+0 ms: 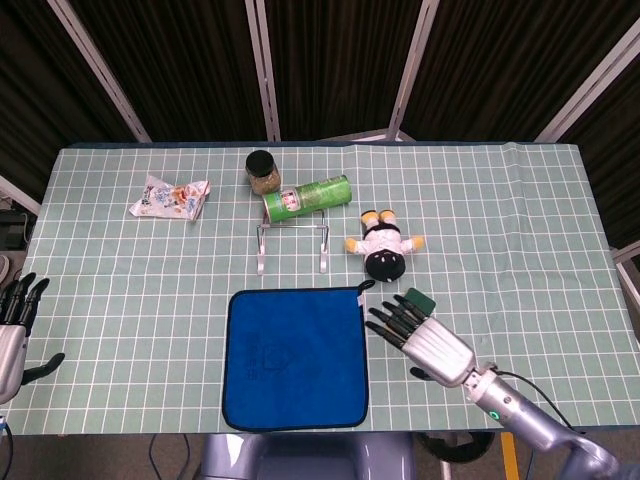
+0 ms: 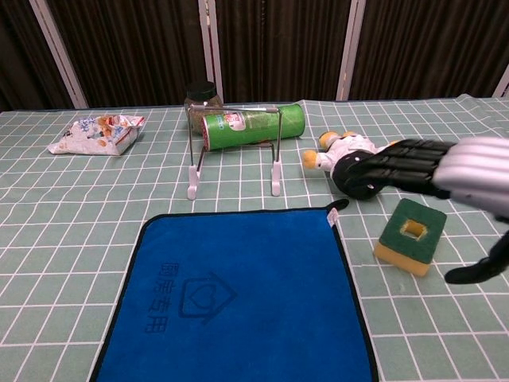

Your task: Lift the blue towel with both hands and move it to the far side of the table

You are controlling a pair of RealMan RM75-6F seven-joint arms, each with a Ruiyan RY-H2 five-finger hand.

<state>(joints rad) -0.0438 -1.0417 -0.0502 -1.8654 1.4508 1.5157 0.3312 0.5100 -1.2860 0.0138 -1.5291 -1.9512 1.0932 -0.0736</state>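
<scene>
- The towel lies flat and spread at the near middle of the bench, its near edge at the bench's front edge; the chest view cuts off that near edge but shows a house-shaped logo with characters on the cloth, which the head view barely shows.
- The right hand is empty with fingers apart and straight, palm down, just right of the towel's far right corner, its fingertips pointing toward that corner without touching it.
- In the head view this hand covers most of the sponge, leaving only a dark green corner showing; the chest view shows the whole sponge, green on top with a square hole and yellow below, and the hand above it.
- The left hand shows only in the head view, at the left edge off the bench's near left side, fingers apart and holding nothing, well apart from the towel.
- The doll lies beyond the sponge; in the chest view the right hand's fingers hide part of its dark head.
- A wire rack stands beyond the towel's far edge, and a green can lies on its side just behind it.
- A jar with a dark lid stands just behind the can; the chest view shows little more than its lid.
- A snack bag lies at the far left, well apart from the rest.
</scene>
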